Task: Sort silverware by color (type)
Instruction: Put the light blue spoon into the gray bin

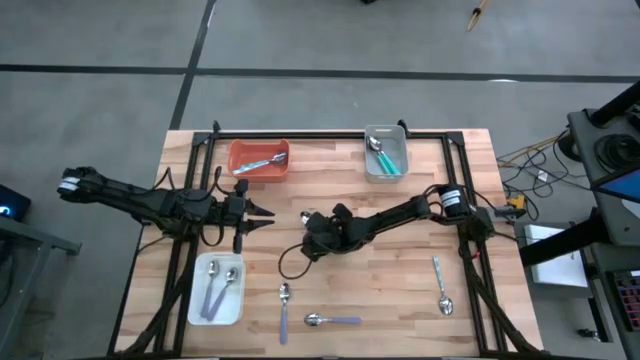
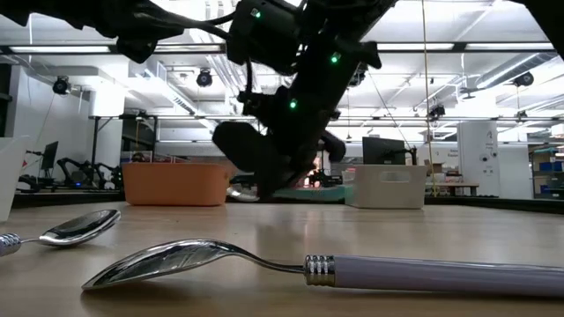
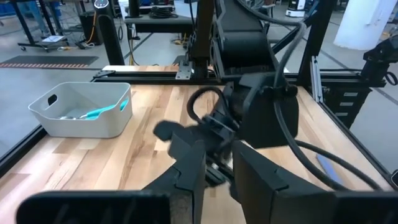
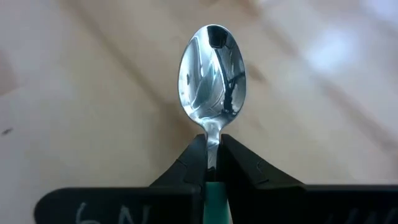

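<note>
The wooden table (image 1: 400,260) carries three trays, and the grey tray (image 1: 385,160) at its far edge serves as the landmark. Well to that tray's left stands the orange tray (image 1: 259,158) with one spoon in it; diagonally across, at the near left, the white tray (image 1: 217,290) holds two lavender spoons.

The right gripper (image 1: 310,222) hangs over the table's middle, nearer the viewer than the grey tray. From above, only the bowl of what it holds shows. The right wrist view shows it best: the fingers (image 4: 186,165) are pinched tight on the neck of a teal spoon (image 4: 212,74), bowl pointing forward over the wood.

The left gripper (image 1: 262,212) sits just beside it, jaws slightly apart and empty.

More teal spoons (image 1: 385,155) lie inside the grey tray. Three loose spoons rest along the near edge; the low view puts a lavender spoon (image 2: 352,264) right up front.
</note>
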